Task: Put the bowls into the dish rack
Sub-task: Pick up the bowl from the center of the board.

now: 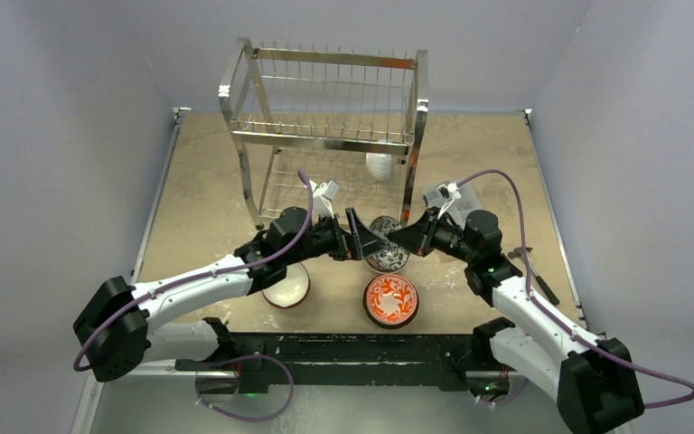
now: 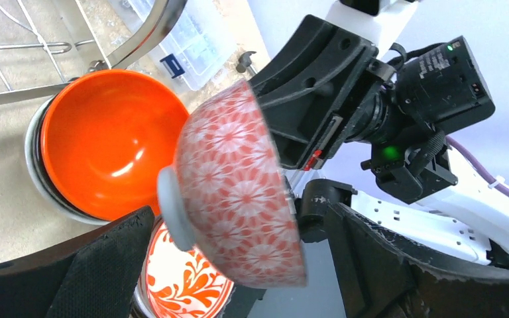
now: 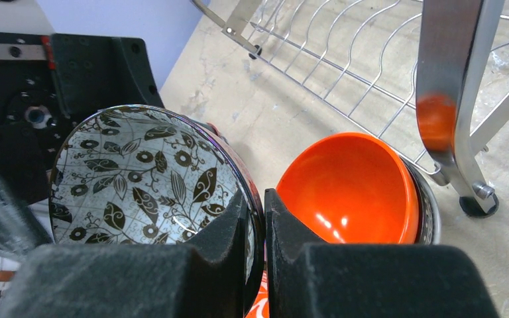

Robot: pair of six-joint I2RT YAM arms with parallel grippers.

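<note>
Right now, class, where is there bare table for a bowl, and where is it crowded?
Bare table: left of the dish rack, and between its right legs and the black tool. Crowded: in front of the rack, where the right gripper holds a patterned bowl at the left gripper, by the orange bowl and floral bowl.

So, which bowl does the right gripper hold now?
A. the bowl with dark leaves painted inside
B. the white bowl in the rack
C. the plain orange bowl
A: in the right wrist view the right gripper has its fingers shut over the rim of the leaf-patterned bowl, while the orange bowl sits free beside a leg of the dish rack.
</note>
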